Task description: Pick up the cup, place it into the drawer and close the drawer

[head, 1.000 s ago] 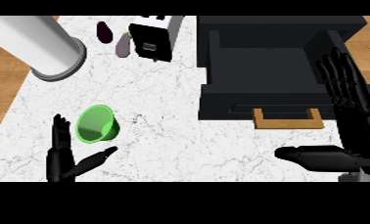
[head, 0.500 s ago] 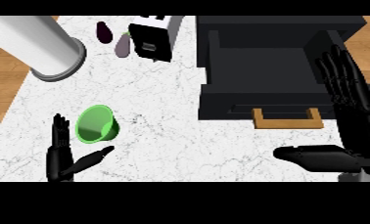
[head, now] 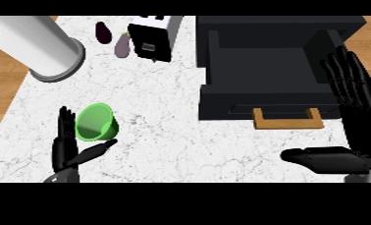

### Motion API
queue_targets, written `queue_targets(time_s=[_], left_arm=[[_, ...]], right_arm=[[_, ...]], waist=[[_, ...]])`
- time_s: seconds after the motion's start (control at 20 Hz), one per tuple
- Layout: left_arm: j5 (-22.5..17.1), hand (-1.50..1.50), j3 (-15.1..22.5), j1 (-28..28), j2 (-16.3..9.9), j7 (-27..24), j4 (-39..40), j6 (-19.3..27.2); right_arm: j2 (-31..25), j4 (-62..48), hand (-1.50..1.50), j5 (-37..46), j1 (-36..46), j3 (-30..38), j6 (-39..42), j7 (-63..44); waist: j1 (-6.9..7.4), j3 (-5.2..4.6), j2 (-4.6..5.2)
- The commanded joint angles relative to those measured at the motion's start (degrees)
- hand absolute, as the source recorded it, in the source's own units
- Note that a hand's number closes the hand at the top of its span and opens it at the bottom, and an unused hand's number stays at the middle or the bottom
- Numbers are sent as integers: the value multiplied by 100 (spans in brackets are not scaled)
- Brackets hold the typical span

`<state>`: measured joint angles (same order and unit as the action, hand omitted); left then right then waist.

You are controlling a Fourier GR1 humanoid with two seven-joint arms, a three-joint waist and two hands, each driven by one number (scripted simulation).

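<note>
The green cup [head: 96, 122] lies tipped on the marble counter [head: 167, 121], cradled by the open left hand [head: 69, 146]. Fingers should wrap its wall before lifting toward the open drawer [head: 264, 67]; right hand [head: 348, 91] spread wide.

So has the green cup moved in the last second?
No. The green plastic cup sits in the same spot left of the black drawer's wooden handle.

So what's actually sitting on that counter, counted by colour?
Green: 1, the cup
Purple: 2, the dark eggplant and the paler eggplant
Silver: 1, the cylinder
Black: 2, the toaster and the open drawer
Total: 6
</note>
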<state>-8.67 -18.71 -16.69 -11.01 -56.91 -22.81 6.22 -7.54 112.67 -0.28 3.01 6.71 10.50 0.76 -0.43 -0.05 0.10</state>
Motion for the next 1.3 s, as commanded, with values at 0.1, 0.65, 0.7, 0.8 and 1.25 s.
queue_targets(time_s=[0.1, 0.65, 0.7, 0.8, 1.25], left_arm=[[-102, -150, -6, -125, 6, -437, 349, -543], [-113, 150, 66, -667, -37, -620, 766, -1637], [-135, 150, 118, -717, -151, -300, 578, -1812], [-102, 150, 147, -812, 83, -405, 766, -1756], [-227, 150, 25, -956, -66, -916, 597, -2143]], right_arm=[[-23, -232, -150, 107, 201, -47, -3, -100], [118, 310, -150, 24, 182, -192, -100, -530], [-38, -832, -150, -26, 273, 212, 95, 463], [126, -313, -150, 37, 122, -56, 0, 162], [-159, -204, -150, 15, 153, 91, 155, -29]], waist=[[19, 1, -1], [-60, -12, 19], [15, 0, 18], [-22, -3, 14], [-73, -11, 27]])
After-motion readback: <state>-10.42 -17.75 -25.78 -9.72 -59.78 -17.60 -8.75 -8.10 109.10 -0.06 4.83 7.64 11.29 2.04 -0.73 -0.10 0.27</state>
